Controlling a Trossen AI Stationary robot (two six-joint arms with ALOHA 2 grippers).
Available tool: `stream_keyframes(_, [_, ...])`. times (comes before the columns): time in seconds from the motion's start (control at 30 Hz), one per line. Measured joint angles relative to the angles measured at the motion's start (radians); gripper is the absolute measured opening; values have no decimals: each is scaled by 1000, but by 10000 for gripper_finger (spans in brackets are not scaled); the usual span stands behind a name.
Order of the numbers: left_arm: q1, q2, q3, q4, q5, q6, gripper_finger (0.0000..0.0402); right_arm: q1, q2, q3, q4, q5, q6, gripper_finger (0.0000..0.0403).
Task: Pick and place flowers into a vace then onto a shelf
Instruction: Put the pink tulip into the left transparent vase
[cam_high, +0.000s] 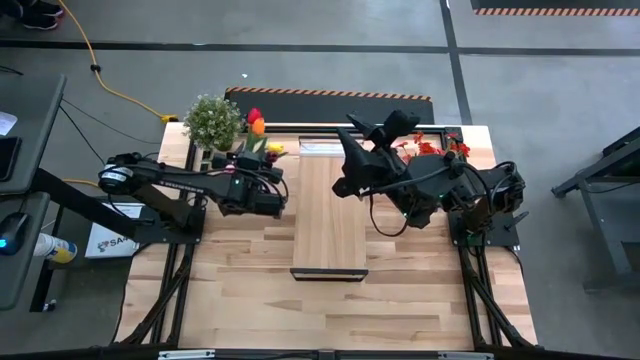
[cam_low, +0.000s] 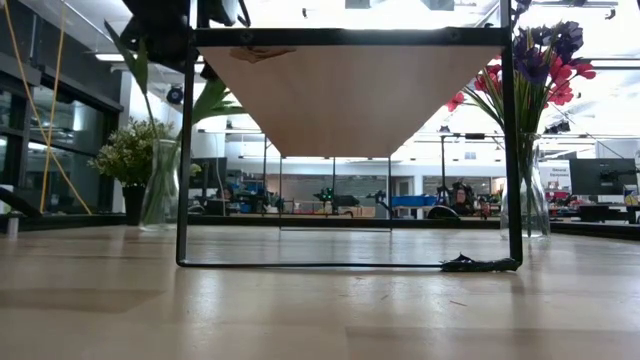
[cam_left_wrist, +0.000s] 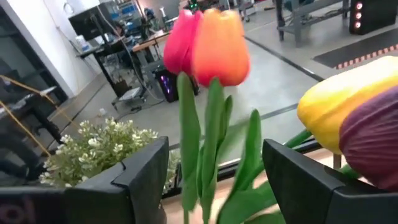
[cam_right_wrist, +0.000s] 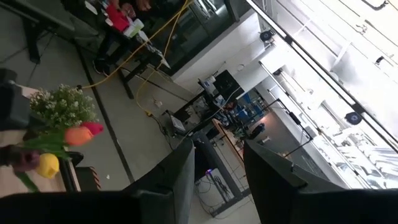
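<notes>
Tulip flowers, one orange (cam_left_wrist: 219, 46) and one pink (cam_left_wrist: 180, 40), stand upright on green stems (cam_left_wrist: 202, 155). A yellow head (cam_left_wrist: 339, 99) and a purple head (cam_left_wrist: 373, 146) show beside them. The stems stand in a glass vace (cam_low: 160, 190) at the table's far left, by the shelf's far end. My left gripper (cam_left_wrist: 214, 149) (cam_high: 262, 165) is open, a finger on either side of the stems, touching neither. My right gripper (cam_right_wrist: 217, 155) (cam_high: 352, 140) hangs open and empty high above the shelf (cam_high: 330, 215), a long light-wood board on a black frame.
A bushy pale-green potted plant (cam_high: 213, 120) stands left of the tulips. A second glass vase (cam_low: 525, 205) with red and purple flowers (cam_high: 432, 148) stands at the far right. The black shelf frame (cam_low: 185, 150) rises from the table. Bare planks lie toward the near edge.
</notes>
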Motion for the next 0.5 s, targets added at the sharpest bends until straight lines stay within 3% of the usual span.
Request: stream_keyframes(0.5, [81,0,0,11,70,-44,265,0,0,0,0,-8,-27,129])
